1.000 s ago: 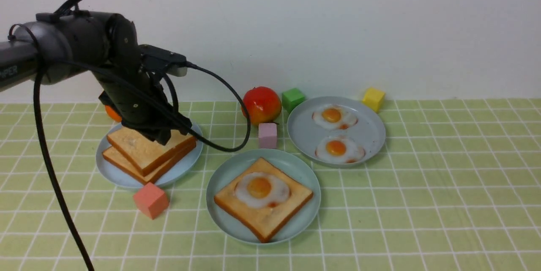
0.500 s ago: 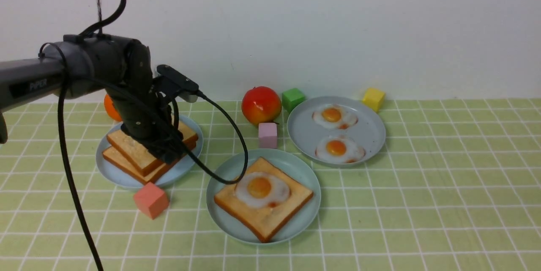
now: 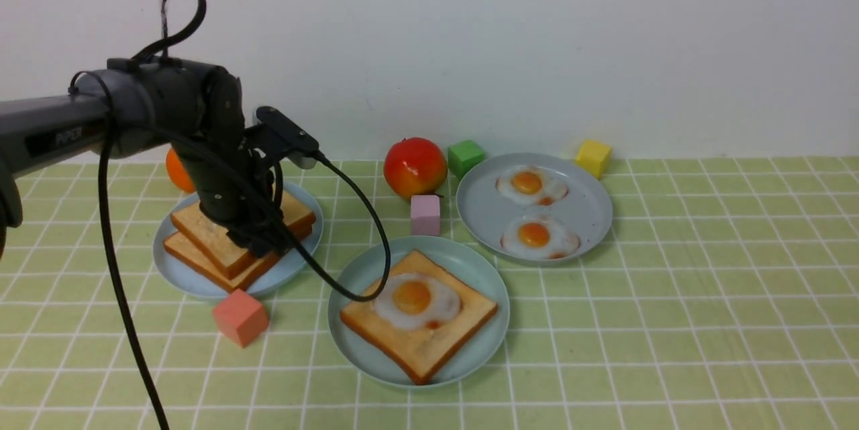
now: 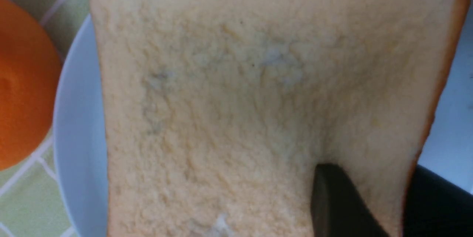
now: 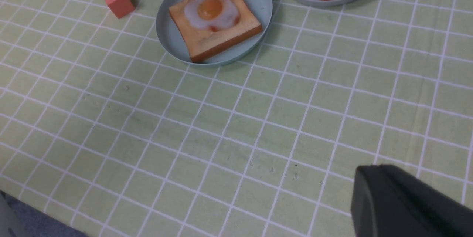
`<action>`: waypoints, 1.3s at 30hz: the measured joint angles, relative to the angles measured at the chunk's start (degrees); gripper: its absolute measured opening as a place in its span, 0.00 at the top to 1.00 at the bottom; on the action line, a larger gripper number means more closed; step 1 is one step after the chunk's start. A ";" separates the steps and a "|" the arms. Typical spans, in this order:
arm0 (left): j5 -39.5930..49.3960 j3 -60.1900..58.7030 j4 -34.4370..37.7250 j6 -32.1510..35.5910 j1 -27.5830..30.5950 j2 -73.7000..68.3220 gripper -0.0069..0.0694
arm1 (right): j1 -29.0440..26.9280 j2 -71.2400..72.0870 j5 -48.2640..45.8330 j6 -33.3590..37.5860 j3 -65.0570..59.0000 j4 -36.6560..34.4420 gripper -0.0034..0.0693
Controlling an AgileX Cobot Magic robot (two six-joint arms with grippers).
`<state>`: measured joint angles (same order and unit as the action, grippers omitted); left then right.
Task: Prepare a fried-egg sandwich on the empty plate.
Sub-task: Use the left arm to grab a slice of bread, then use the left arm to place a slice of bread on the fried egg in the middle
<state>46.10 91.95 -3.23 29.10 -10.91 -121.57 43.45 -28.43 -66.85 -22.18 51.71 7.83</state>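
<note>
Two toast slices lie stacked on the light-blue plate (image 3: 176, 277) at the left. My left gripper (image 3: 260, 241) (image 4: 373, 179) is closing on the top toast slice (image 3: 201, 227) (image 4: 240, 100): one finger presses its upper face, the other sits just past the crust. At the front centre, the mint-teal plate (image 3: 464, 262) (image 5: 258, 4) holds a toast slice (image 3: 421, 344) (image 5: 216, 41) with a fried egg (image 3: 416, 299) (image 5: 210, 9) on it. My right gripper (image 5: 373, 176) hangs shut over bare tablecloth, well in front of that plate.
A greyish plate (image 3: 594, 212) at the back right holds two fried eggs. A red fruit (image 3: 415, 167), an orange (image 3: 176, 176), and pink (image 3: 424, 214), green (image 3: 465, 156), yellow (image 3: 593, 157) and salmon (image 3: 239, 317) cubes stand around the plates. The left arm's cable (image 3: 379, 262) droops over the centre plate's edge.
The left arm has dropped and turned, bringing its gripper down onto the right edge of the toast stack. Plates, eggs and cubes have not moved.
</note>
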 joint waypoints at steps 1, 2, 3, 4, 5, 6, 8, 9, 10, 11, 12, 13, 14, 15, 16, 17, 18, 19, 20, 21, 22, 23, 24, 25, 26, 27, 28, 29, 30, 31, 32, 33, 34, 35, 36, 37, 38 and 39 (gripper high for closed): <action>0.20 0.00 -0.08 0.06 0.00 0.00 0.69 | 0.00 0.00 0.00 0.00 0.00 0.00 0.95; 0.20 0.00 -0.08 0.06 0.00 0.00 0.69 | 0.00 0.00 0.00 0.00 0.00 0.00 0.95; 0.44 0.04 -0.38 0.10 -0.11 0.00 0.72 | 0.00 0.00 0.00 0.00 0.00 0.00 0.95; 0.61 0.11 -0.52 0.10 -0.12 0.07 0.73 | 0.00 0.00 0.00 0.00 0.00 0.00 0.95; 0.66 0.11 -0.60 0.10 -0.18 0.28 0.75 | 0.00 0.00 0.00 0.00 0.00 0.00 0.95; 0.94 0.11 -0.65 -0.16 -0.23 0.58 0.77 | 0.00 0.00 0.00 0.00 0.00 0.00 0.95; 1.49 -0.07 -0.65 -1.07 -0.30 1.65 0.81 | 0.00 0.00 0.06 0.00 0.00 0.00 0.95; 2.06 -0.21 -0.46 -2.03 -0.30 2.49 0.82 | 0.00 0.00 0.06 0.00 0.00 0.00 0.95; 2.50 -0.48 0.02 -3.27 -0.30 3.70 0.83 | 0.00 0.00 0.06 0.00 0.00 0.00 0.95; 2.85 -0.59 1.03 -4.89 -0.30 5.18 0.84 | 0.00 0.00 0.06 0.00 0.00 0.04 0.95; 3.50 -0.59 2.39 -6.80 -0.30 6.81 0.84 | 0.00 0.00 0.06 0.00 0.00 0.18 0.95; 4.08 -0.59 3.53 -8.40 -0.44 7.84 0.84 | 0.00 0.00 0.06 0.00 0.00 0.30 0.95; 4.76 -0.67 4.43 -9.90 -0.78 9.59 0.84 | 0.00 0.00 0.06 0.00 0.00 0.44 0.95; 5.68 -0.89 5.12 -11.51 -1.55 11.21 0.85 | 0.00 0.00 0.06 0.00 0.00 0.62 0.94; 6.10 -0.97 5.19 -11.78 -1.95 11.52 0.85 | 0.00 0.00 0.06 0.00 0.00 0.68 0.94; 8.26 -2.13 5.28 -14.20 -4.71 13.87 0.85 | 0.00 0.00 0.00 0.00 0.00 0.96 0.94; 8.48 -2.30 5.28 -14.20 -5.09 14.08 0.85 | 0.00 0.00 -0.05 0.00 0.00 0.94 0.94; 9.93 -3.92 4.71 -16.41 -8.67 15.39 0.85 | 0.00 0.00 -0.26 0.00 0.00 1.16 0.94; 10.26 -5.06 4.04 -17.83 -11.22 15.64 0.85 | 0.00 0.00 -0.46 0.00 0.00 1.16 0.94; 10.33 -5.86 3.23 -19.09 -13.87 15.63 0.85 | 0.00 0.00 -0.65 0.00 0.00 1.16 0.94; 10.17 -6.68 2.29 -21.11 -16.55 15.63 0.85 | 0.00 0.00 -0.92 0.00 0.00 1.16 0.94; 10.07 -6.94 1.49 -22.44 -19.23 15.52 0.85 | 0.00 0.00 -1.07 0.00 0.00 1.16 0.94; 9.67 -7.13 0.38 -24.11 -21.32 15.51 0.85 | 0.00 0.00 -1.53 0.00 0.00 1.22 0.94; 9.01 -7.21 -0.86 -25.70 -23.79 15.51 0.85 | 0.00 0.00 -1.91 0.00 0.00 1.35 0.94; 8.07 -7.26 -2.25 -27.17 -26.02 15.51 0.85 | 0.00 0.00 -2.36 0.00 0.00 1.44 0.94; 8.07 -7.25 -2.25 -27.17 -26.43 15.51 0.85 | 0.00 0.00 -2.45 0.00 0.00 1.44 0.94; 5.94 -7.27 -4.94 -29.65 -29.35 15.41 0.85 | 0.00 0.00 -3.05 0.00 0.00 1.48 0.94; 5.01 -7.27 -6.14 -30.58 -30.77 15.32 0.85 | 0.00 0.00 -3.37 0.00 0.00 1.48 0.94; 3.92 -7.27 -7.57 -31.52 -31.90 15.12 0.85 | 0.00 0.00 -3.37 0.00 0.00 1.48 0.94; 3.01 -7.27 -8.73 -32.23 -32.78 14.87 0.85 | 0.00 0.00 -3.44 0.00 0.00 1.48 0.94; 2.32 -7.27 -9.55 -32.86 -33.43 14.66 0.85 | 0.00 0.00 -3.49 0.00 0.00 1.48 0.94; 1.93 -7.27 -10.07 -33.24 -33.82 14.42 0.85 | 0.00 0.00 -3.63 0.00 0.00 1.48 0.94; 1.86 -7.27 -10.13 -33.36 -33.90 14.27 0.85 | 0.00 0.00 -3.63 0.00 0.00 1.48 0.94; 1.72 -7.32 -10.50 -33.61 -34.33 13.89 0.85 | 0.00 0.00 -3.91 0.00 0.00 1.48 0.93; 1.78 -7.32 -10.56 -33.65 -34.47 13.59 0.85 | 0.00 0.00 -4.01 0.00 0.00 1.48 0.93; 1.78 -7.32 -10.56 -33.78 -34.59 13.37 0.85 | 0.00 0.00 -4.04 0.00 0.00 1.50 0.93; 1.92 -7.32 -10.70 -33.84 -34.59 12.98 0.85 | 0.00 0.00 -4.14 0.00 0.00 1.50 0.93; 2.01 -7.32 -10.70 -33.83 -34.59 12.97 0.85 | 0.00 0.00 -4.14 0.00 0.00 1.50 0.93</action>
<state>48.11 84.63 -13.93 -4.73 -45.50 -108.60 43.45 -28.43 -70.99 -22.18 51.71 9.34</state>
